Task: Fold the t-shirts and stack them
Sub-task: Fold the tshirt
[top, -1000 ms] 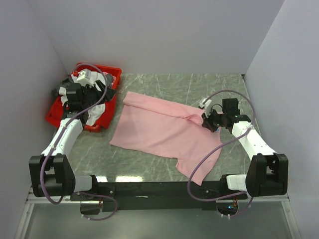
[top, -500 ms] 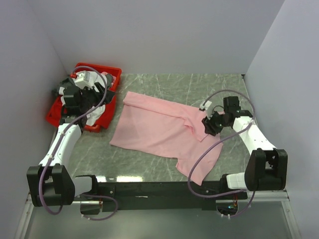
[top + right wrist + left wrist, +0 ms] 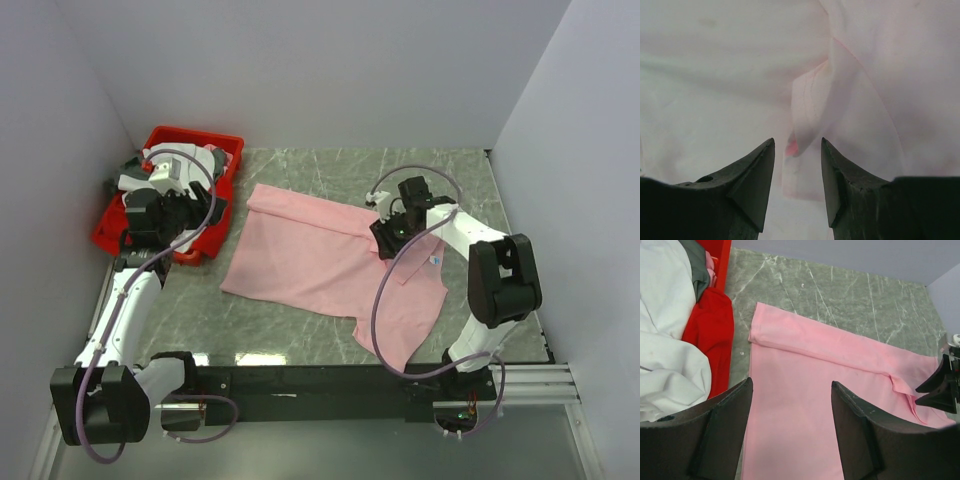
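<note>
Right gripper has shifted from the pink t-shirt's right edge inward to its raised fold, jaws narrowly parted, gripping nothing. Left gripper hangs left of the pink t-shirt, over the red bin, jaws wide.

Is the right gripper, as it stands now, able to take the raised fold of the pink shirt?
Probably yes. The right gripper is open and points straight at the raised fold of the pink shirt, and nothing lies between them.
</note>
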You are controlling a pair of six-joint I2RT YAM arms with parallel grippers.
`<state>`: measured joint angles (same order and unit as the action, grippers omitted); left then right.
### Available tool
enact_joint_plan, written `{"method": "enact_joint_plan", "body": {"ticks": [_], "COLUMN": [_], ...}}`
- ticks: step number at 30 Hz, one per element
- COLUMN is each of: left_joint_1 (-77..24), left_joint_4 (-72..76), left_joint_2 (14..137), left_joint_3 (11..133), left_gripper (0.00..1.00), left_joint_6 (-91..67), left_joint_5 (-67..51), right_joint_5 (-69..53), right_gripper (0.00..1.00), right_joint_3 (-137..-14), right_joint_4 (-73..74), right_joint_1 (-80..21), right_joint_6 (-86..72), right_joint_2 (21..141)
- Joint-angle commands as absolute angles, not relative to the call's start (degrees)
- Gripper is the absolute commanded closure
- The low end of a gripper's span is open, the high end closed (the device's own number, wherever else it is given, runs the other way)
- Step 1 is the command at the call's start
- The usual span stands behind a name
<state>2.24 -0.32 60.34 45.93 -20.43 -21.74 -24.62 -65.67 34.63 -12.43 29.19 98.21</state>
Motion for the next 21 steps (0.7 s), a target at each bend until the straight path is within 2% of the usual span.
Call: {"method": "enact_joint_plan", "body": {"ticks": [1,21], "left_joint_1": [2.02,1.85], "left_joint_4": [0.18,0.79], "left_joint_2": [59.85,60.73], "left_joint_3": [46.14,46.14], "left_gripper": [0.31,0.31], "left_joint_6": [-19.07,-20.13], "left_joint_5": [-22.41,-26.46], "right_joint_5": [-16.62,3.42], "right_gripper": [0.51,0.54], "right_joint_3": [-68.29,-66.01], "right_joint_4": [30.33,20.66], "right_joint_1": [-13.80,-24.96], "right_joint_6": [23.82,25.31], "right_joint_2": [98.44,100.99]}}
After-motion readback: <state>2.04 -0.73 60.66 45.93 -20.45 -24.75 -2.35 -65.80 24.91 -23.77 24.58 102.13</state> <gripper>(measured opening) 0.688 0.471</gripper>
